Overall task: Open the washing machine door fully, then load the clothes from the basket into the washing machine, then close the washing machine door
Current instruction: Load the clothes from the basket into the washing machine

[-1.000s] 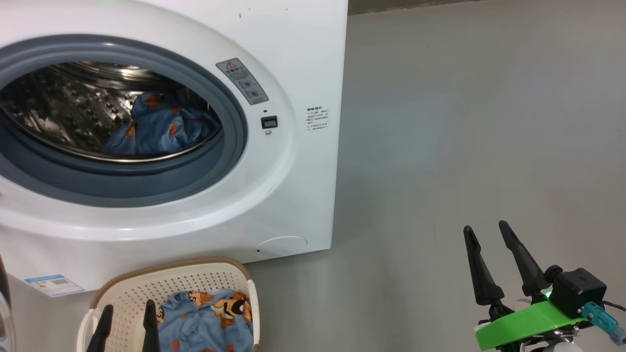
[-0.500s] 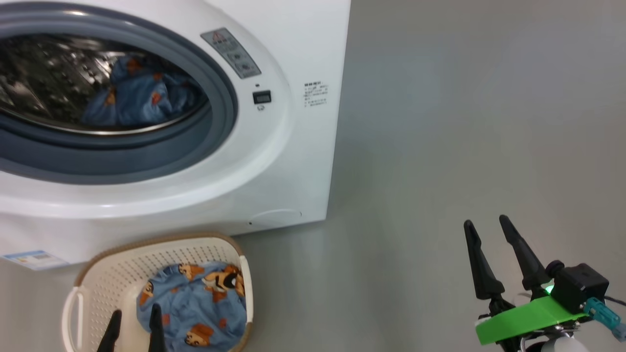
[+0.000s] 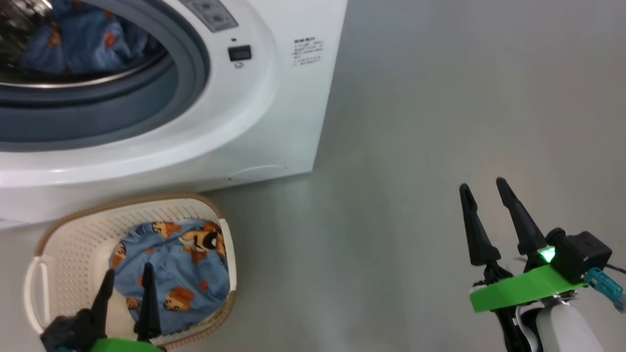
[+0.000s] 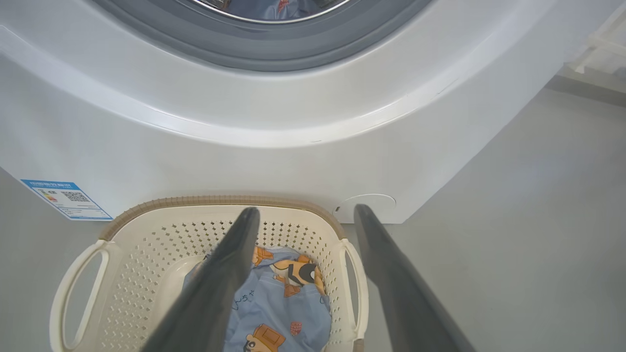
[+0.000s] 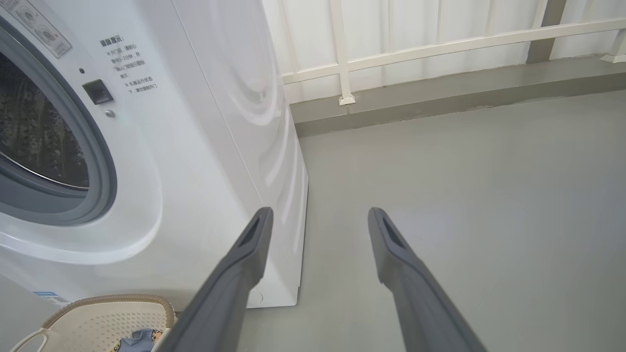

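Grey floor (image 3: pixel 440 122) beside washing machine (image 3: pixel 274 122), basket (image 3: pixel 73 234) by its base, left end effector (image 3: pixel 127 269) and right end effector (image 3: pixel 481 184) spread.

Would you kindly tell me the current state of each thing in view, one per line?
washing machine: drum mouth uncovered.
garment in drum: loaded, crumpled.
basket: upright on the floor, before the machine.
clothes in basket: crumpled, not yet loaded.
left hand: open, empty, over the basket.
right hand: open, empty, over bare floor.
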